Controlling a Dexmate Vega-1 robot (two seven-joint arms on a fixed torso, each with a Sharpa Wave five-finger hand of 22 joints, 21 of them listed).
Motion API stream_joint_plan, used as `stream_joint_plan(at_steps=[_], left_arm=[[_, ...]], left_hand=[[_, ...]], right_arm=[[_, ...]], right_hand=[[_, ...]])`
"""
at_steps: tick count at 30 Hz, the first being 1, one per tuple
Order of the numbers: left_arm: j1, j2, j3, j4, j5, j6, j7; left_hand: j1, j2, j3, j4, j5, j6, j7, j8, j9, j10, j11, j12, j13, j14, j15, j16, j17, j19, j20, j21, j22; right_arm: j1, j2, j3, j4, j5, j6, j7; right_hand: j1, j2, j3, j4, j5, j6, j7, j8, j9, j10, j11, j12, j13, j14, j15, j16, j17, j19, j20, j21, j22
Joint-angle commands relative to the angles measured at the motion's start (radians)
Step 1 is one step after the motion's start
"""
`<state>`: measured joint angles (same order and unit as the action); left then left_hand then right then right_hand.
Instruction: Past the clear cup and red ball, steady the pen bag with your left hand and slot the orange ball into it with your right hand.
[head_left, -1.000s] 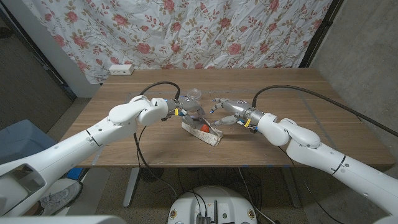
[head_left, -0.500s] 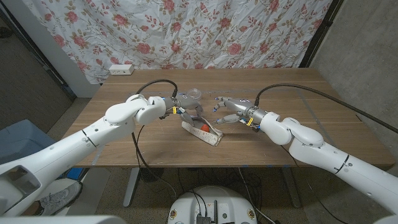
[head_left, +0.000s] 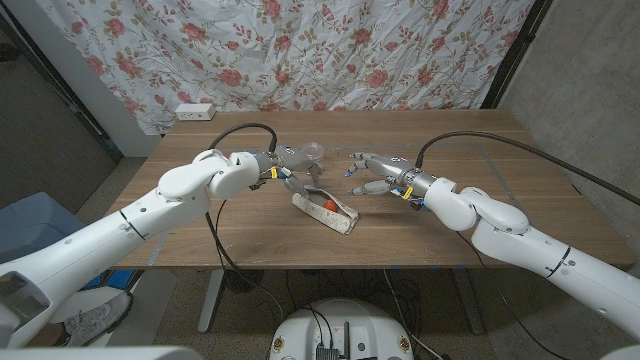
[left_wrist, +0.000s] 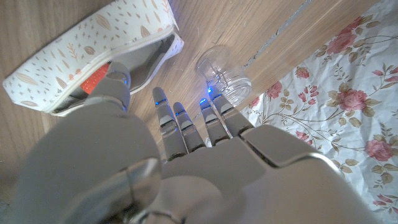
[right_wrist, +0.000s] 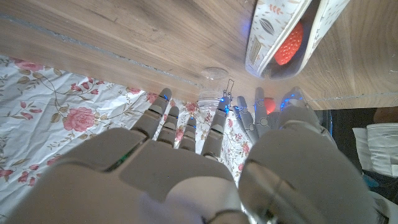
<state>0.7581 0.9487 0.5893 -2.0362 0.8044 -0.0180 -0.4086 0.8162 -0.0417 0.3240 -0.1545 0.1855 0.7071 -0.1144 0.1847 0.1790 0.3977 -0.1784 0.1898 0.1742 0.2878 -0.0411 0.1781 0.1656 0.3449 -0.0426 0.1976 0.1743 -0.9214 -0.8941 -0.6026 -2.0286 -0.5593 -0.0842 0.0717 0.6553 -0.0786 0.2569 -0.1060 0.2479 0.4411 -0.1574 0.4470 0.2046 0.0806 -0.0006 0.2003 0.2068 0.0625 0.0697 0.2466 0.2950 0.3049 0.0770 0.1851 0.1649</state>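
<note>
Now both hands hover spread, holding nothing, beside the pen bag (head_left: 325, 209).
Left hand (head_left: 290, 168) near the clear cup (head_left: 313, 154); right hand (head_left: 375, 175) apart; an orange ball (head_left: 329, 206), seemingly, lies inside.

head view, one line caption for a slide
Both open robot hands, left and right, flank the pen bag with the orange ball inside.

Clear cup (head_left: 313, 153) stands close behind pen bag (head_left: 327, 212).

Pen bag (head_left: 326, 210) on the counter (head_left: 450, 215) with the orange ball (head_left: 328, 207) inside; left hand (head_left: 292, 168) and right hand (head_left: 371, 173) flank it, fingers spread, clear cup (head_left: 312, 153) beyond.
</note>
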Motion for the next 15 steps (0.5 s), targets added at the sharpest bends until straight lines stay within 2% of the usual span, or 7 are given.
stream_joint_plan(at_steps=[1,7,15], left_arm=[[0.053,0.035,-0.056,-0.029,-0.066,0.050,0.052],[0.066,0.032,-0.084,0.000,-0.149,0.056,0.093],[0.093,0.039,-0.114,0.015,-0.232,0.070,0.153]], left_hand=[[-0.002,0.010,-0.001,0.004,0.001,-0.008,0.000,-0.003,0.002,-0.005,0.002,-0.005,0.002,0.000,-0.100,-0.001,0.002,0.000,0.000,0.000,0.003],[-0.009,0.020,-0.003,0.006,0.001,-0.021,0.004,-0.005,0.002,-0.023,0.011,-0.009,0.002,-0.023,-0.092,-0.007,0.002,-0.013,-0.012,-0.005,0.003],[-0.013,0.027,-0.003,0.008,0.001,-0.030,0.007,-0.006,0.002,-0.025,0.012,-0.008,0.002,-0.027,-0.089,-0.006,0.002,-0.018,-0.012,-0.006,0.002]], right_arm=[[-0.010,-0.001,0.027,0.026,0.051,0.032,-0.032],[0.000,0.007,0.034,0.070,0.114,0.090,-0.040],[-0.003,0.028,0.044,0.092,0.162,0.096,-0.063]], right_hand=[[-0.006,0.005,0.000,0.009,0.005,-0.001,0.003,-0.004,0.003,0.013,0.001,0.006,0.002,0.001,0.005,0.003,0.002,0.002,0.002,0.005,0.005],[-0.011,0.015,0.002,0.012,0.004,-0.001,0.009,-0.006,0.003,0.016,0.002,0.007,0.002,-0.001,0.003,0.002,0.002,0.001,-0.001,0.005,0.005],[-0.022,0.029,0.002,0.017,0.001,-0.018,0.016,-0.016,0.003,0.018,0.002,0.007,0.002,-0.005,0.002,0.002,0.004,0.000,-0.004,0.004,0.005]])
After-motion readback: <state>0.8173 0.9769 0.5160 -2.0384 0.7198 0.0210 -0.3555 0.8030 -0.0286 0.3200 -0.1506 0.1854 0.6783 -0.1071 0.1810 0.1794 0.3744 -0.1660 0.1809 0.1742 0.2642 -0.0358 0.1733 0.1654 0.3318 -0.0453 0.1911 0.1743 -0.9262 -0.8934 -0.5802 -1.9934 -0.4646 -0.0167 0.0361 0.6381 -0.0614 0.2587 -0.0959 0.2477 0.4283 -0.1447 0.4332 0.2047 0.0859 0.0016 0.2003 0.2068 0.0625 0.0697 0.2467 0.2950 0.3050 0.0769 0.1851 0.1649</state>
